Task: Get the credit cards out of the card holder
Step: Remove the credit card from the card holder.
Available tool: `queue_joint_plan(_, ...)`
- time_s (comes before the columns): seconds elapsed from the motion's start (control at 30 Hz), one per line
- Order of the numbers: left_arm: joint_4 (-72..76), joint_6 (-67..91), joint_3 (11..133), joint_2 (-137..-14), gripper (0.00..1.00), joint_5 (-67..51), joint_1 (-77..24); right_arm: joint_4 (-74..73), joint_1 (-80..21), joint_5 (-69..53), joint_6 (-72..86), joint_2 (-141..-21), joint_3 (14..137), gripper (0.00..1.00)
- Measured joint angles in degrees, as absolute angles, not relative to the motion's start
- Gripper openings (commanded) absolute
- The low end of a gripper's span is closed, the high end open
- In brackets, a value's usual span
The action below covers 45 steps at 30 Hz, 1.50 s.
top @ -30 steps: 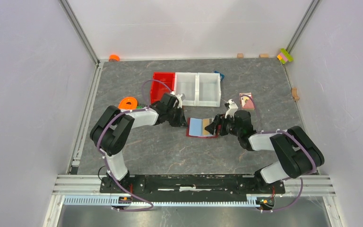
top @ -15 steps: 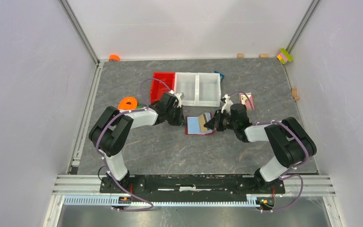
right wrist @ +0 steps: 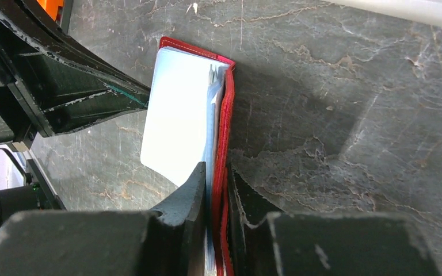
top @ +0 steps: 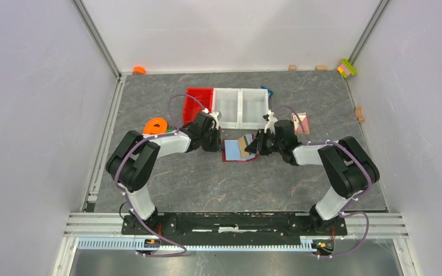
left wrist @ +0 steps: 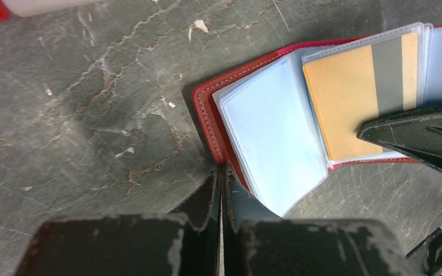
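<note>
While the left gripper (left wrist: 221, 172) sits shut, the right gripper (right wrist: 214, 170) pinches the card holder (right wrist: 225, 115).

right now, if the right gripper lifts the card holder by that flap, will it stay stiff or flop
Probably floppy: the card holder bends at its fold, with one cover raised in the right gripper. Its clear sleeves fan loosely, so they would likely sag. It looks light; the tan-orange card might slide out.

A dark grey marbled surface (top: 218, 184) lay between plain pale walls (top: 29, 115); aluminium framing (top: 96, 37) ran up the corners; light was even.
</note>
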State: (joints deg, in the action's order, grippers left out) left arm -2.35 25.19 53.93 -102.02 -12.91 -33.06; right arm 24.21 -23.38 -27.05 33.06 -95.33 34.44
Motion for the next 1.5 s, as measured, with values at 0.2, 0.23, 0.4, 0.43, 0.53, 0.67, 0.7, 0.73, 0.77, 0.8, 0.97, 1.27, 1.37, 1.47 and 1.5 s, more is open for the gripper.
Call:
queue_joint_plan(0.2, -2.83, 25.19, 53.58, -101.47, 0.02, -12.01, -32.53, 21.52, -25.89, -24.38, 31.59, -95.70, 37.01, 0.12)
queue_joint_plan(0.23, -2.87, 25.19, 53.56, -101.41, 0.02, -11.99, -32.47, 21.19, -26.17, -24.29, 30.89, -95.70, 37.41, 0.27)
queue_joint_plan(0.4, -2.85, 25.19, 53.19, -101.06, 0.02, -11.49, -32.38, 23.35, -26.76, -24.80, 29.10, -94.76, 33.93, 0.50)
queue_joint_plan(0.43, -2.85, 25.17, 53.17, -101.06, 0.02, -11.29, -32.38, 23.73, -26.81, -25.34, 29.04, -94.76, 33.41, 0.56)
queue_joint_plan(0.53, -2.87, 25.17, 53.17, -100.97, 0.02, -10.87, -32.38, 25.30, -27.00, -26.52, 28.56, -94.63, 33.36, 0.74)
queue_joint_plan(0.67, -2.85, 25.15, 53.08, -100.86, 0.02, -10.59, -32.38, 26.55, -27.27, -26.55, 27.49, -93.71, 33.10, 0.83)
queue_joint_plan(0.7, -2.87, 25.15, 53.08, -100.84, 0.02, -10.57, -32.38, 26.50, -27.24, -26.20, 27.07, -93.43, 33.04, 0.82)
queue_joint_plan(0.73, -2.85, 25.12, 53.06, -100.84, 0.02, -10.57, -32.38, 26.41, -27.20, -25.34, 26.81, -93.08, 32.88, 0.78)
queue_joint_plan(0.77, -2.87, 25.12, 53.06, -100.84, 0.02, -10.55, -32.38, 26.30, -27.09, -24.91, 26.63, -92.92, 32.84, 0.73)
queue_joint_plan(0.8, -2.87, 25.12, 53.06, -100.84, 0.02, -10.55, -32.38, 26.15, -26.87, -24.32, 26.68, -92.84, 32.82, 0.67)
queue_joint_plan(0.97, -2.85, 25.10, 53.06, -100.84, 0.02, -10.55, -32.38, 26.98, -24.49, -22.52, 27.79, -92.82, 31.64, 0.60)
queue_joint_plan(1.27, -2.87, 25.08, 53.06, -100.84, 0.02, -10.52, -32.38, 37.10, -22.63, -24.73, 31.24, -92.82, 25.91, 0.55)
queue_joint_plan(1.37, -2.87, 25.08, 53.06, -100.84, 0.02, -10.55, -32.38, 38.83, -22.26, -25.87, 31.99, -92.86, 25.04, 0.45)
queue_joint_plan(1.47, -2.87, 25.08, 53.06, -100.84, 0.02, -10.57, -32.38, 42.09, -21.63, -27.64, 33.47, -93.38, 24.23, 0.41)
queue_joint_plan(1.5, -2.87, 25.08, 53.06, -100.84, 0.02, -10.57, -32.38, 43.38, -21.47, -28.29, 34.20, -93.65, 23.88, 0.41)
